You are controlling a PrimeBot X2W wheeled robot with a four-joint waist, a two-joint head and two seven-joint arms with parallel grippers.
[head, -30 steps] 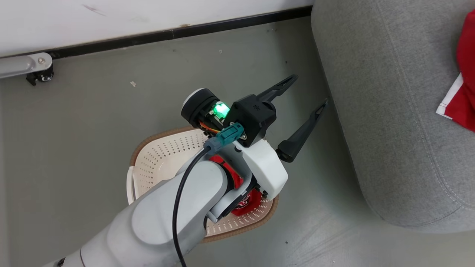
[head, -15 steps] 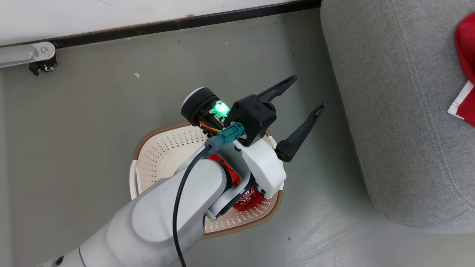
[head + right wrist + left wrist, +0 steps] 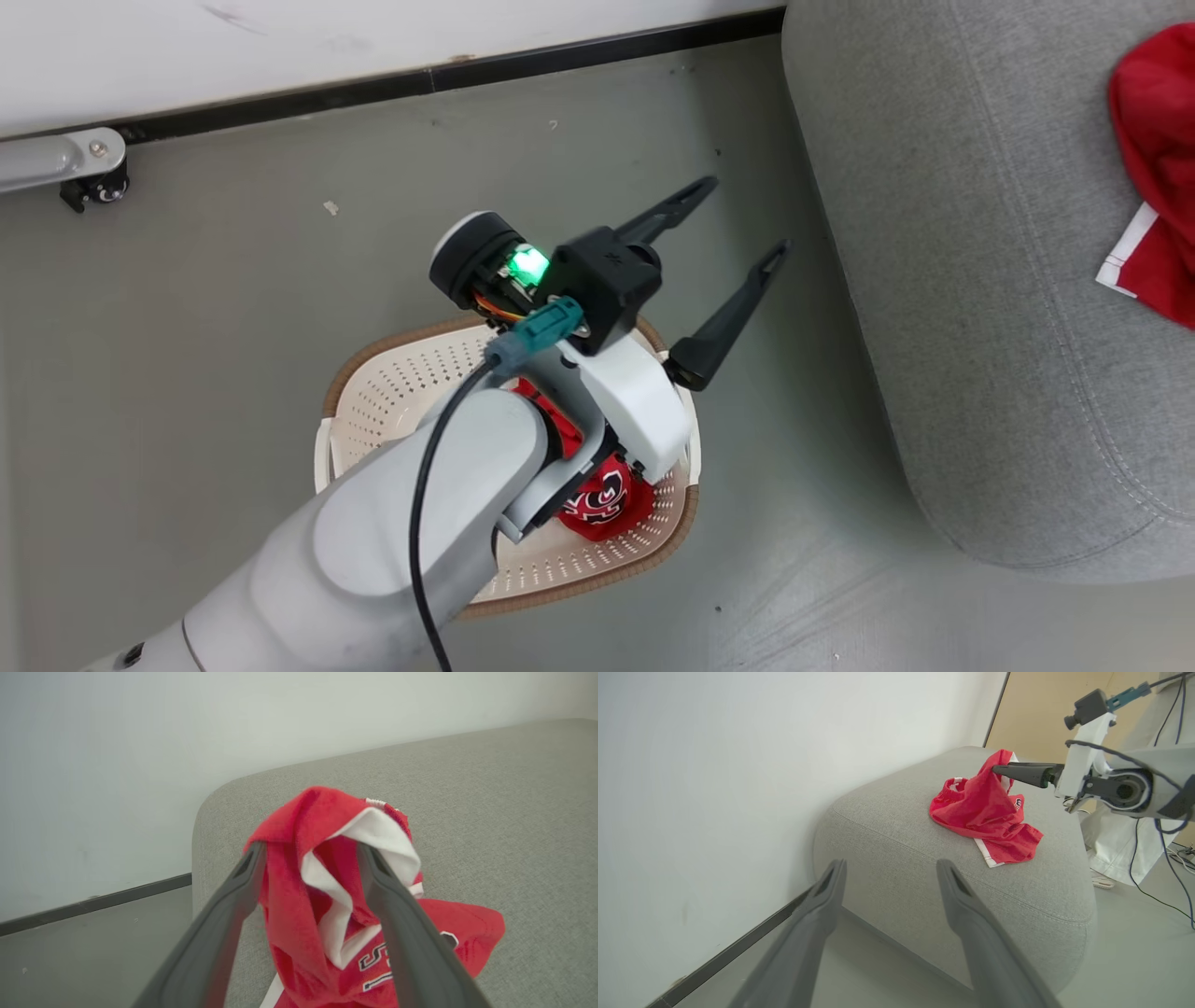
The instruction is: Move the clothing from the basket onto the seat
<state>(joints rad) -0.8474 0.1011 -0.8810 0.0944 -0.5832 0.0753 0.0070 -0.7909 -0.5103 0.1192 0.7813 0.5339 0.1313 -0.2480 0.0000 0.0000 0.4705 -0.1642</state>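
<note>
Step in hand: drop-off on sofa (image 3: 980, 308), task approx. half done by my reading. R. gripper (image 3: 311, 848): fingers spread, red jersey (image 3: 327, 891) bunched loose between them, heaped on the grey woven cushion, upper right of head view (white trim, black lettering showing). L. gripper (image 3: 747, 215): fingers apart, empty, mid-frame above basket (image 3: 401, 392). Basket: oval, cream perforated plastic, brown rim; holds second red jersey (image 3: 597, 499), crumpled, soft. Next, prob.: R. arm lifts clear without snagging cloth; L. reaches into basket.
</note>
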